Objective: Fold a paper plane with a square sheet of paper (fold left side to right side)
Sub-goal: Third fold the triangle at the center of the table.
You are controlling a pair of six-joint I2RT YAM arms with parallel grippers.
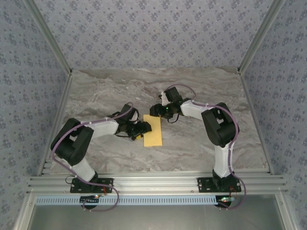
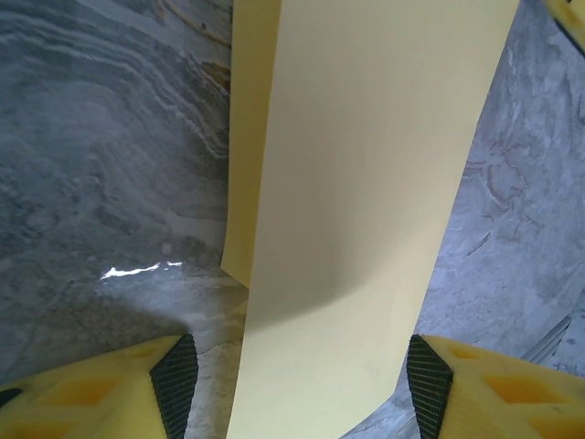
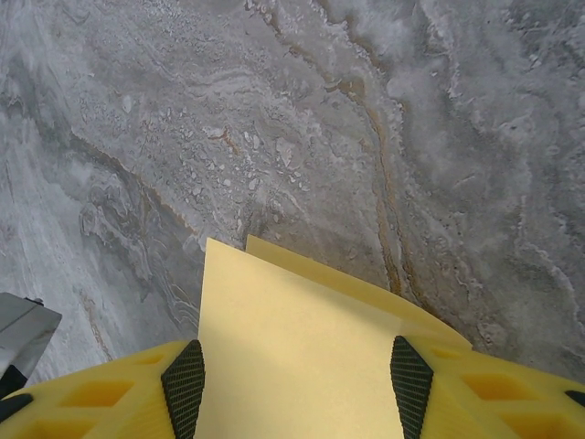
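Yellow square sheet of paper (image 1: pixel 153 130) lies folded

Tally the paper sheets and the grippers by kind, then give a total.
Paper: 1
Grippers: 2 (left gripper, right gripper)
Total: 3

Illumination: bright, diffuse. Left wrist view: a small glare streak marks the desk (image 2: pixel 137 271); the square sheet of paper (image 2: pixel 366 183) casts a soft shadow.
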